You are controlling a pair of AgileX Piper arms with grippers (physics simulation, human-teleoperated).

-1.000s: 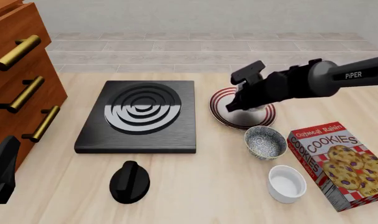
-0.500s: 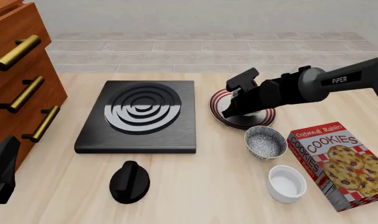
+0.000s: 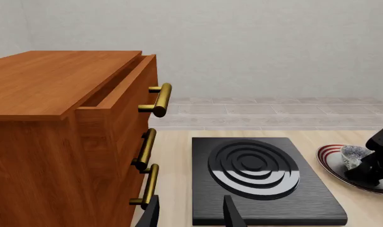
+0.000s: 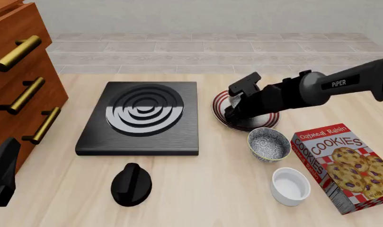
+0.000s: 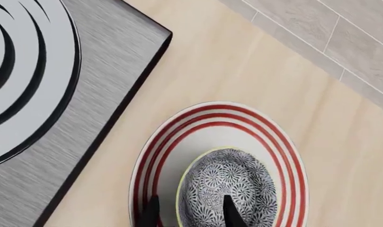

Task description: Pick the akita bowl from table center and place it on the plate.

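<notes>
The akita bowl [image 5: 226, 187], speckled inside and dark patterned outside, sits in the plate [image 5: 155, 156], which is white with red rings. My right gripper [image 5: 190, 215] is low over it and open. One finger [image 5: 152, 213] is outside the bowl's wall and the other is inside the bowl. In the front view the right gripper [image 4: 232, 112] covers most of the bowl on the plate [image 4: 221, 100]. An identical second bowl [image 4: 268, 144] stands just in front of the plate. My left gripper [image 3: 191, 215] is open and holds nothing, near the stove's front edge.
A black stove burner [image 4: 140, 116] lies left of the plate, with a black knob [image 4: 131, 184] in front of it. A white ramekin [image 4: 290, 186] and a cookies box [image 4: 346, 161] stand at the front right. A wooden drawer cabinet [image 4: 21, 80] fills the left side.
My right arm has come down and slightly left, lowering the bowl onto the plate. The left arm has not moved.
</notes>
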